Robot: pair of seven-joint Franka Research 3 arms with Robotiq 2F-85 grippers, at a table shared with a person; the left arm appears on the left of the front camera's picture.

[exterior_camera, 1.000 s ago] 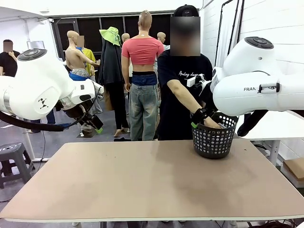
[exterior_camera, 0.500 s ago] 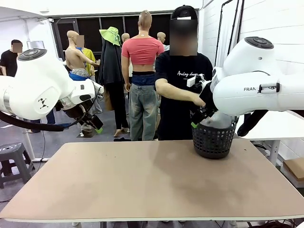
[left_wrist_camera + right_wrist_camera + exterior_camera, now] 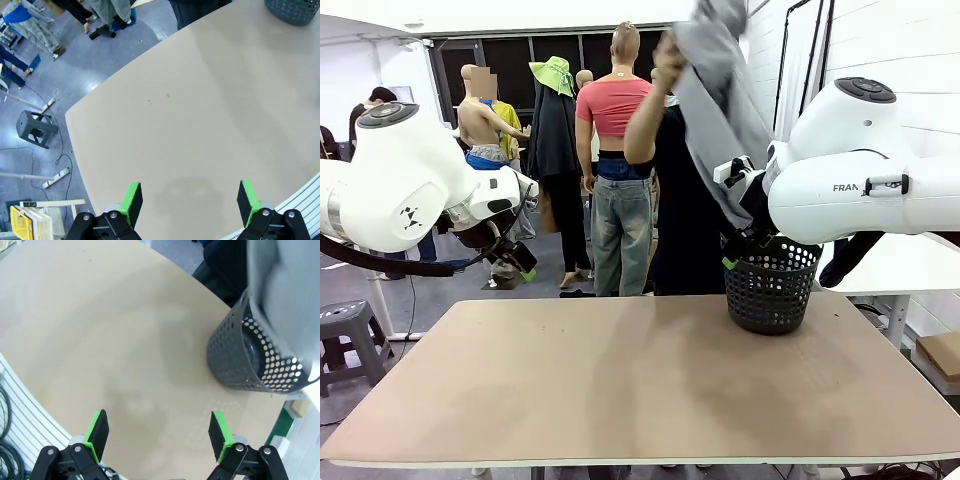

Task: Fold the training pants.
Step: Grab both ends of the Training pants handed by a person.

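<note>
A: Up and out of the black mesh basket (image 3: 770,295) since a second ago: hauled the training pants (image 3: 725,110) high, clutched in the person's hand (image 3: 668,58) at the far side. Before that, just an arm reaching down into that basket.

B: Agreed. Hanging loose now, well above the tabletop (image 3: 620,380), trailing down toward the basket rim behind the right arm. Touching the rim or not? Cannot tell.

A: And on the robot's side?

B: Waiting, by the look of it. Seeing the left gripper (image 3: 189,191) spread wide, with nothing between its green pads (image 3: 132,200), looking down on bare tabletop. Same for the right gripper (image 3: 159,426): spread wide, empty, facing the tabletop with the basket just ahead and a grey blur of cloth above it.

A: Meaning what for the fold?

B: Not started. Not even laid down yet. Probably the setting-out stage: expect a drop or a spread onto the tabletop before any fold. Plenty of free surface for that.

A: Anything to watch?

B: Soft jersey, so expect bunching and twisted legs on landing. Better to hold off reaching until flat and settled, then look for the waistband and the leg ends. Also mind the basket, close beside the right arm.
</note>
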